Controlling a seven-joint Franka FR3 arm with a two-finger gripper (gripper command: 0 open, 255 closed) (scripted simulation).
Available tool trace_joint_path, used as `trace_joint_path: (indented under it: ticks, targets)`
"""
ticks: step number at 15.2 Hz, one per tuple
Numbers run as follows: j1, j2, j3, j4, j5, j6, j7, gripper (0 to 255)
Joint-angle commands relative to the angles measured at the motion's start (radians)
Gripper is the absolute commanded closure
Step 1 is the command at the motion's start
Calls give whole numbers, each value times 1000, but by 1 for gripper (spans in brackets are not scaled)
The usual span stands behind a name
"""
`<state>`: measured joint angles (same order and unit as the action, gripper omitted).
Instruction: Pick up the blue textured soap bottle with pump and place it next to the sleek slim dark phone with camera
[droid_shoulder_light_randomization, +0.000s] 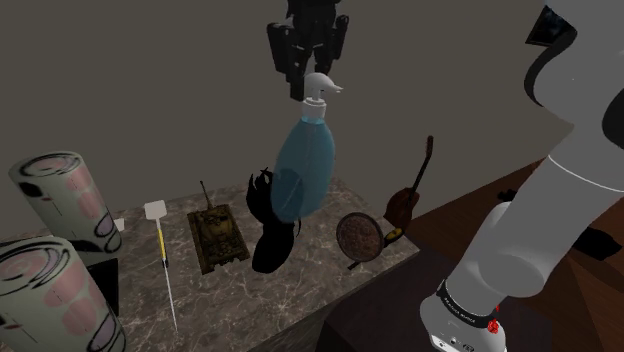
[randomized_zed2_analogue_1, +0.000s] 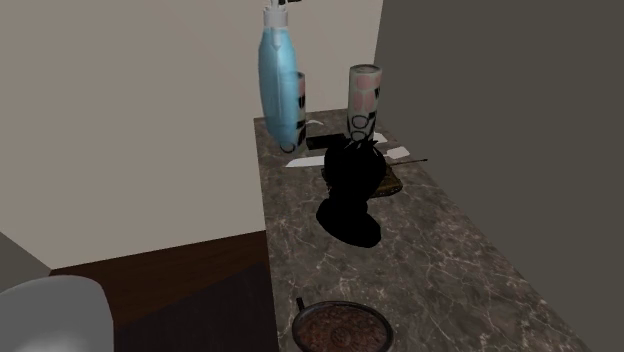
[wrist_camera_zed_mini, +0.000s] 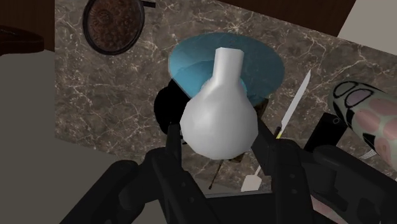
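Marble counter carries two patterned cans, one toy tank, one pan; gripper clasps one blue bottle aloft

White arm stands up from the shoulder view's lower right, elbow bent, forearm reaching up and left; black gripper points straight down, both fingers pressed against the white pump head of the blue soap bottle, apparently carrying it.

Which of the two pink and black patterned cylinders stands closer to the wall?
The upper cylinder in the shoulder view, partly behind the blue pump bottle in the second exterior view; the other cylinder stands nearer the counter's front edge.
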<state>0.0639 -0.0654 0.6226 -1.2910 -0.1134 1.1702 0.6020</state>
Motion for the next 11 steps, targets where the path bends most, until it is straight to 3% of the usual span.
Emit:
trace_joint_path:
  ticks: [1,11]
  targets:
    - [14,32,20,-21,-15,44,36,255]
    - [127,296,83,9,-167,198,204,255]
